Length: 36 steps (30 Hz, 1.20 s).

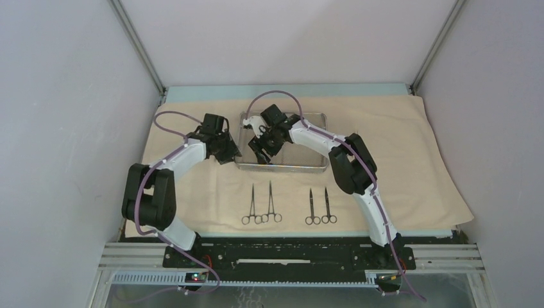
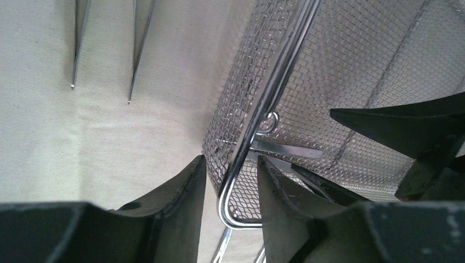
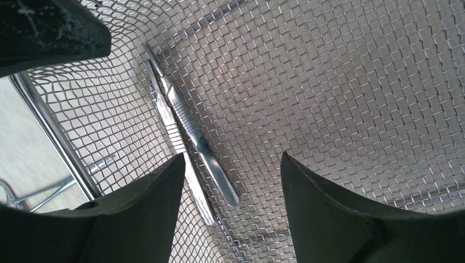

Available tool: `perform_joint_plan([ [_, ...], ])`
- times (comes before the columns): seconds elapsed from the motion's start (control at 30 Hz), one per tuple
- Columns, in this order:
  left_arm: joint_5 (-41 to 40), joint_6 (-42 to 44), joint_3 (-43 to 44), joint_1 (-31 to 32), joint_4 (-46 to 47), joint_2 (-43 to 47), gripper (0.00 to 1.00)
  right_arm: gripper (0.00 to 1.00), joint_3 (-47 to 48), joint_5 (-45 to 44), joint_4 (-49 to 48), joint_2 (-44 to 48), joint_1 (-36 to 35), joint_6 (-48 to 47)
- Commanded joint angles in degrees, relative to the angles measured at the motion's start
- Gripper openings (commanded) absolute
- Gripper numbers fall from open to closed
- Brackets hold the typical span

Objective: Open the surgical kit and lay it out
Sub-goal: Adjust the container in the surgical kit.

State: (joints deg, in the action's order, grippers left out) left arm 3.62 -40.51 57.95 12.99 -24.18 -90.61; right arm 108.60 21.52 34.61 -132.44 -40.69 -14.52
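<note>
The beige cloth wrap (image 1: 398,147) lies spread open on the table. The steel mesh tray (image 1: 308,138) stands on it at the back centre. Four ring-handled instruments lie in front of the tray: one pair (image 1: 262,205) on the left and one pair (image 1: 320,208) on the right. My left gripper (image 1: 229,153) is open and straddles the tray's front left corner rim (image 2: 241,164) without touching it. My right gripper (image 1: 260,153) is open inside the tray, just above two slim tweezers (image 3: 189,129) lying side by side by the left wall. The tweezers show through the mesh in the left wrist view (image 2: 285,149).
The cloth (image 2: 109,153) covers most of the table and hangs over the right edge. Two instrument tips (image 2: 73,85) point toward the tray's front. Grey walls close in the left, right and back. The arms' base rail (image 1: 282,256) runs along the near edge.
</note>
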Motion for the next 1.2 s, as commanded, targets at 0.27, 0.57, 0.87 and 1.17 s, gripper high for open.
perform_joint_plan([
  [0.27,-2.43,0.35,1.6,-0.34,0.06,-2.32,0.25,0.73,0.87,-2.42,2.18,-1.28,-1.94,-7.54],
  [0.57,1.3,1.45,8.61,-0.33,-6.72,-3.08,0.0,0.71,0.9,-1.57,2.42,-0.15,-1.72,-6.78],
  [0.87,8.48,6.57,17.61,-1.38,-14.05,-6.25,0.0,0.72,0.45,1.4,3.79,4.58,-0.4,-7.35],
  [1.17,15.16,9.79,24.19,-4.11,-17.68,-9.55,0.0,0.7,-3.23,0.21,0.44,8.55,-0.66,-8.83],
])
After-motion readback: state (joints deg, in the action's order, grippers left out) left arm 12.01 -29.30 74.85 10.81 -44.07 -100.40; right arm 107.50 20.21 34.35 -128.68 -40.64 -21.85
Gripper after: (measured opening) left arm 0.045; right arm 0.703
